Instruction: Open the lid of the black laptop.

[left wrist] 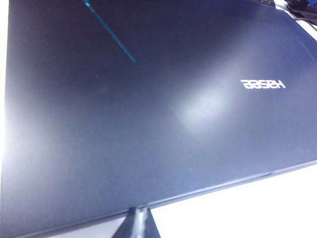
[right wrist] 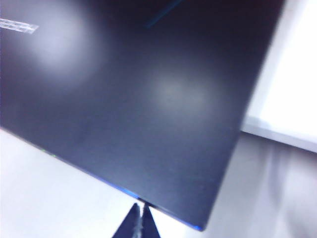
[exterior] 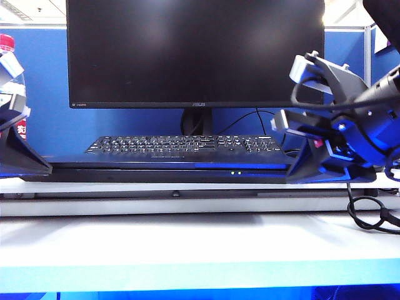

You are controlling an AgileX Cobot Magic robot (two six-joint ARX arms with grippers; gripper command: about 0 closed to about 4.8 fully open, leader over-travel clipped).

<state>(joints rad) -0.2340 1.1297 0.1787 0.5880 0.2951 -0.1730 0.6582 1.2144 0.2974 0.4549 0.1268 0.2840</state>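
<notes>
Lying flat and closed on the white surface [exterior: 187, 240], the black laptop [exterior: 169, 172] stretches across the exterior view with two tiny green LEDs showing on its front edge, right of the middle. Its lid [left wrist: 148, 109] is down; the left wrist view shows the dark, bluish top face with the silver word "Hasee" upside down, and the right wrist view catches a blurred end of the same word at the left edge of the view. Behind the laptop lies a separate black keyboard [exterior: 184, 145] with pale lettering, and behind that stands a large dark monitor [exterior: 195, 53] marked "ASUS" at the middle of its lower bezel; small writing at the bezel's left end is too small to read. A blue partition wall [exterior: 53, 94] closes the back. A red-capped bottle [exterior: 6, 42] peeks in at the far left, and a black cable [exterior: 365, 212] loops on the surface at the right. The left tool [left wrist: 137, 220] sits at the laptop's left front edge and the right tool [right wrist: 137, 223] at its right front corner; in each wrist view the fingertips meet in a point just outside the lid's edge, closed together on nothing.
</notes>
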